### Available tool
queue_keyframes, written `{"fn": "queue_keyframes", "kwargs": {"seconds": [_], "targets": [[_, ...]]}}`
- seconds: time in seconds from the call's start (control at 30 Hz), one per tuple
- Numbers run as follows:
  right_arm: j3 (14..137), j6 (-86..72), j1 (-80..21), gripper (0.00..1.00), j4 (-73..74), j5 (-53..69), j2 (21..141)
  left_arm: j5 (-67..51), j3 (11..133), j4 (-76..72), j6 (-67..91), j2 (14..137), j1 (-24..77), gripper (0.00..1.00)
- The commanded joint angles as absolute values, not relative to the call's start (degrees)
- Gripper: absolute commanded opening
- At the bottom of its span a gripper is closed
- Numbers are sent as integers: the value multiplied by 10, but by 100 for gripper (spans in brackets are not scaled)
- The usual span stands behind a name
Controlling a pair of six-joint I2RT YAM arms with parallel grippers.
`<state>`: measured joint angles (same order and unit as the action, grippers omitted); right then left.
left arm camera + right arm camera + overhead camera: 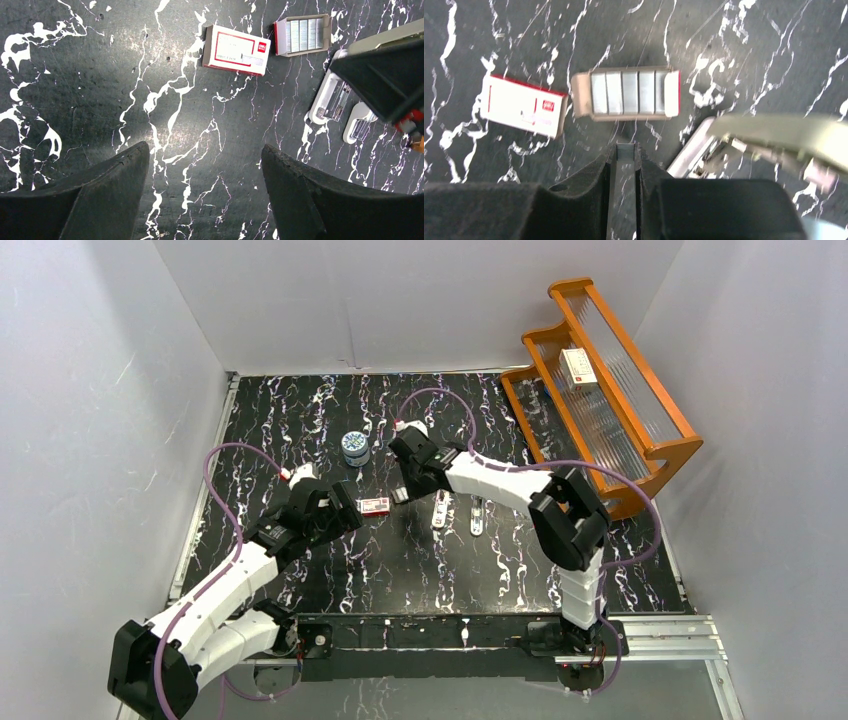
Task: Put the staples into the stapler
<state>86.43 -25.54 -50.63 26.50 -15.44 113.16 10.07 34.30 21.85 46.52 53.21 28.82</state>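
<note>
The right end effector [624, 156] is pinched almost shut on what looks like a thin strip of staples [624, 147], just short of the grey tray [626, 92] where more strips lie. So one strip seems picked, but none is loaded yet. The cream stapler [691, 152] sits close beside it on the worktop [749, 50], lid swung up and rail bared, ready for loading. The left end effector [204, 147] gapes wide and empty.

Black marbled tbl [420, 565]: sleeve [236, 50], staples [301, 35] in tray, stapler [329, 97], 2nd stapler [357, 125], blue-wht tin [354, 447], wood rack [600, 410] far R.
</note>
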Motion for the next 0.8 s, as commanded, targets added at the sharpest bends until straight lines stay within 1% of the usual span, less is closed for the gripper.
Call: {"fn": "queue_keyframes", "kwargs": {"seconds": [0.0,0.13,0.33,0.5,0.77], "targets": [[820,-311,-546,25,276,-173,1072,116,353,240,467,512,285,79],[801,-358,-591,25,310,-198,1051,124,360,259,463,495,285,79],[777,-419,-647,25,343,-199,1030,150,355,289,474,468,285,79],[745,-448,-669,25,350,-206,1023,144,350,299,472,459,285,79],[734,-465,-690,25,356,-187,1041,140,342,300,473,465,285,79]]}}
